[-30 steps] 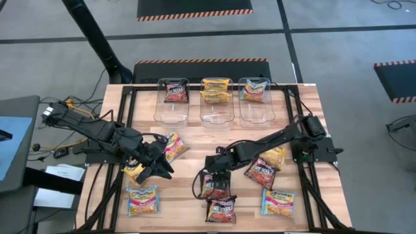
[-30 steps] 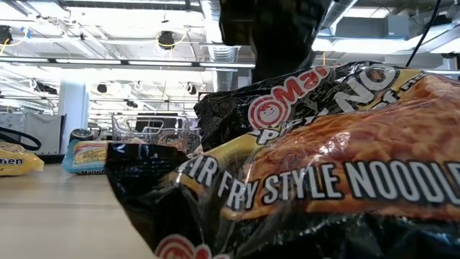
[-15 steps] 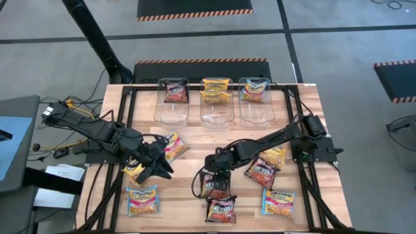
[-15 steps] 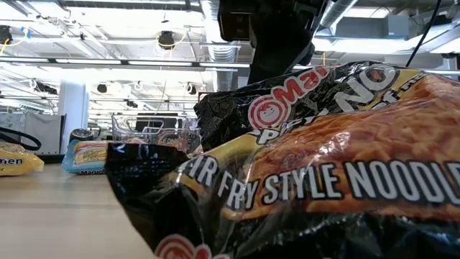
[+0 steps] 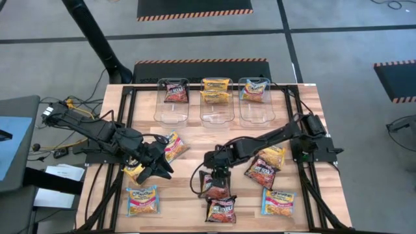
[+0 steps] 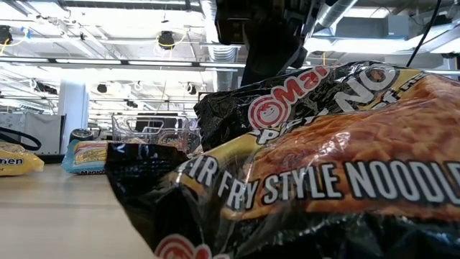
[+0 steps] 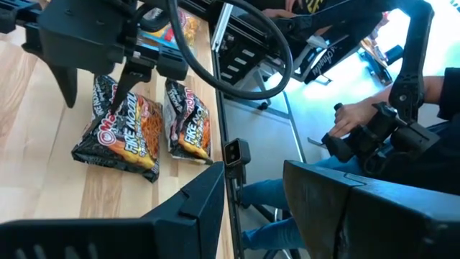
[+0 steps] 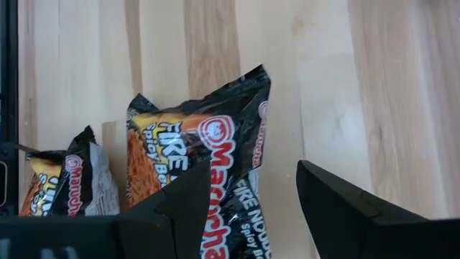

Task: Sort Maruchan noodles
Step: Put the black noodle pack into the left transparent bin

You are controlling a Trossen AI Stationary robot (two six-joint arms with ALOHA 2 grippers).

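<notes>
My right gripper (image 5: 218, 174) (image 8: 251, 208) is open. It hangs over a dark red-black Maruchan packet (image 5: 214, 187) (image 8: 208, 158) that lies flat on the table, one finger on either side of the packet's end. Whether it touches the packet I cannot tell. My left gripper (image 5: 161, 170) (image 7: 248, 205) is open near the table's left side, between a yellow packet (image 5: 133, 171) and a blue-yellow-pink one (image 5: 173, 145). Other packets lie flat: dark (image 5: 221, 209) (image 5: 262, 170), yellow (image 5: 273, 155), blue-yellow-pink (image 5: 142, 200) (image 5: 278, 201).
Three clear tubs stand at the far edge, holding a dark packet (image 5: 174, 91), yellow packets (image 5: 216, 90) and a blue-yellow-pink one (image 5: 255, 90). A black frame (image 5: 130, 104) runs round the table. Bare wood lies between the tubs and the arms. A seated person's hands (image 7: 348, 126) show beyond the table.
My right gripper has moved a little to the left, still over the dark packet. It has stayed open. The packets have not moved.
</notes>
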